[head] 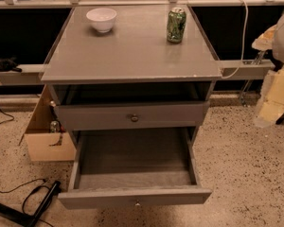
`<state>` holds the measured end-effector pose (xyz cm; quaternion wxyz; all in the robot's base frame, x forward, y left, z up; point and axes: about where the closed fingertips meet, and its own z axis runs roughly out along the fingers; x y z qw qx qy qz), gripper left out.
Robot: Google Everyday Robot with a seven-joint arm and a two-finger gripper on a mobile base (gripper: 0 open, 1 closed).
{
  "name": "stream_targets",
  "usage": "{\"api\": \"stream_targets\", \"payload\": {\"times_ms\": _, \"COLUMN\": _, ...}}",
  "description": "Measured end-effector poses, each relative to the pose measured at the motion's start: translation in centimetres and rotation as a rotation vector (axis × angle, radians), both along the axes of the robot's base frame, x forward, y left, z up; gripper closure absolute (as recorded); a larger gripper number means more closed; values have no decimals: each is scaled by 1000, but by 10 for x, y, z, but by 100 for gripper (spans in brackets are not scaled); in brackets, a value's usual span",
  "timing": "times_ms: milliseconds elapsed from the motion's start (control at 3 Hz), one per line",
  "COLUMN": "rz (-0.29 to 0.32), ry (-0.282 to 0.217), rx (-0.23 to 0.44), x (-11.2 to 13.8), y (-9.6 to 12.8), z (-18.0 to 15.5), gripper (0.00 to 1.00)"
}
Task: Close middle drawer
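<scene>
The middle drawer (135, 196) is pulled far out of the grey cabinet (132, 56), towards me. Its low flat front has a small round knob (137, 203) at centre, and the deep inside (135, 155) looks bare. Above it, the taller-fronted top drawer (132, 116) with a bigger knob (134, 118) stands slightly out. The lowest drawer is hidden under the open one. My gripper (270, 103) shows as a pale, blurred shape at the right edge. It is higher than the top drawer, well to the right of the cabinet, and touches nothing.
A white bowl (101, 19) and a green can (176, 25) stand on the cabinet top. A cardboard box (41, 138) sits on the floor left of the cabinet. Black cables (12, 190) and a black stand (38, 207) lie at lower left. A white cable (242, 37) hangs at right.
</scene>
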<state>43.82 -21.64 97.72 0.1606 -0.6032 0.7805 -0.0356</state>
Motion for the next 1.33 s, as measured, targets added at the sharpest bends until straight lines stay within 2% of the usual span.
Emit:
{"api": "stream_targets", "payload": {"times_ms": 333, "rz": 0, "ry": -8, "rx": 2, "x": 0, "y": 1, "z": 1, "gripper": 0}}
{"api": "stream_targets", "payload": {"times_ms": 667, "rz": 0, "ry": -28, "rx": 19, "x": -3, "y": 6, "z": -13, "gripper": 0}}
{"api": "stream_targets", "payload": {"times_ms": 1000, "rz": -13, "ry": -48, "rx": 119, "x": -30, "y": 15, "z": -63, "gripper": 0}}
{"api": "stream_targets", "payload": {"times_ms": 1333, "rz": -61, "ry": -29, "rx": 212, "x": -48, "y": 14, "z": -134, "gripper": 0}}
